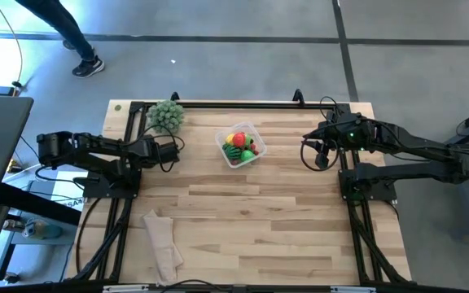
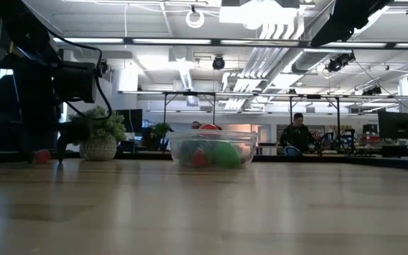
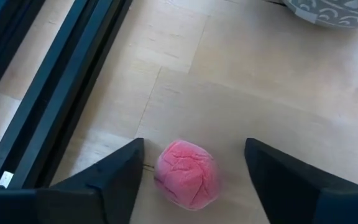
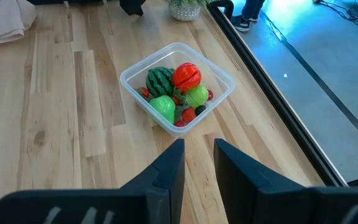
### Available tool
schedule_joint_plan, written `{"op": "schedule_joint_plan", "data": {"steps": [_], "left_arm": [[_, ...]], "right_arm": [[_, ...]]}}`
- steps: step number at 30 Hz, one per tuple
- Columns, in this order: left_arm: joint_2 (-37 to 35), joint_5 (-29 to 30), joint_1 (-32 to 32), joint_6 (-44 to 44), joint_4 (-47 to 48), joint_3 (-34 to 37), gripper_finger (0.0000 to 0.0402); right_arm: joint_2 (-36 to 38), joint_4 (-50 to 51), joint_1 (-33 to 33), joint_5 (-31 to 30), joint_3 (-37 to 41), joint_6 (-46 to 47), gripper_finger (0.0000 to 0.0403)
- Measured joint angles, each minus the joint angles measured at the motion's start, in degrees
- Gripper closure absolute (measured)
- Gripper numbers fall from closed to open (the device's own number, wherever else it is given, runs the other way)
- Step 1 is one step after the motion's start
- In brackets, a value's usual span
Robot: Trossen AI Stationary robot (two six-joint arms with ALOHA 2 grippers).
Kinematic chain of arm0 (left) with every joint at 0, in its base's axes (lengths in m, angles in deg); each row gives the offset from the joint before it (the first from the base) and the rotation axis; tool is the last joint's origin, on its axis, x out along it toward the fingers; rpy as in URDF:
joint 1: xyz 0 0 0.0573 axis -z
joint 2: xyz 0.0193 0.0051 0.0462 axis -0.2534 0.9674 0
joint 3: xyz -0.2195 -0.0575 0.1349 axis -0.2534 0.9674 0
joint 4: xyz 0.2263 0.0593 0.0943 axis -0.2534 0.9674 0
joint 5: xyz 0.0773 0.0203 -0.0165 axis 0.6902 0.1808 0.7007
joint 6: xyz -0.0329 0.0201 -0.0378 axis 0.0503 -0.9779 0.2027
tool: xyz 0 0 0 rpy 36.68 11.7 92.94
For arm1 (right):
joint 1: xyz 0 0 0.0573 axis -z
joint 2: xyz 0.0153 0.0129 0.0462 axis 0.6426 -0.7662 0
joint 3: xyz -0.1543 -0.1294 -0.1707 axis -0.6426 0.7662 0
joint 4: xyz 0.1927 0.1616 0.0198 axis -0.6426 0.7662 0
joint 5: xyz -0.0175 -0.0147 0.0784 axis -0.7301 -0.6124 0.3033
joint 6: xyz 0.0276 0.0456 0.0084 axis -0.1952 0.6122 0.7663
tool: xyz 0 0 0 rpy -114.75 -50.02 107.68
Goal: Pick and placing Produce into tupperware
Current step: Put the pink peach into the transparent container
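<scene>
Produce (image 4: 176, 93) mostly fills the tupperware (image 4: 225, 78) near the table's (image 1: 283, 228) far edge, while the left gripper (image 3: 191, 180), fingers spread, straddles one last pink piece (image 3: 186, 175) by the left edge, seemingly to grasp it; right gripper (image 4: 197, 165) waits, slightly parted.

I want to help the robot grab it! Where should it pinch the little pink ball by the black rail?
Pinch the pink ball across its round middle, coming straight down from above. It lies loose on the table, and the left gripper is already open with one finger on each side. Being round, any other pinch would probably slip off.
</scene>
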Motion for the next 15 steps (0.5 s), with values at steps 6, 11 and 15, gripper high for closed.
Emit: {"op": "schedule_joint_plan", "data": {"steps": [6, 11, 15], "left_arm": [[0.0, -0.3, 0.0, 0.1, -0.1, 0.0, 0.0196], [0.0, -0.9, 0.0, 0.2, -0.2, 0.0, 0.0243], [0.0, -1.2, 0.0, 0.2, -0.3, 0.0, 0.0275]], "right_arm": [[0.0, 0.0, 0.0, 0.0, 0.0, 0.0, 0.0327], [0.0, 0.0, 0.0, 0.0, 0.0, 0.0, 0.0327], [0.0, 0.0, 0.0, 0.0, 0.0, 0.0, 0.0327]]}}
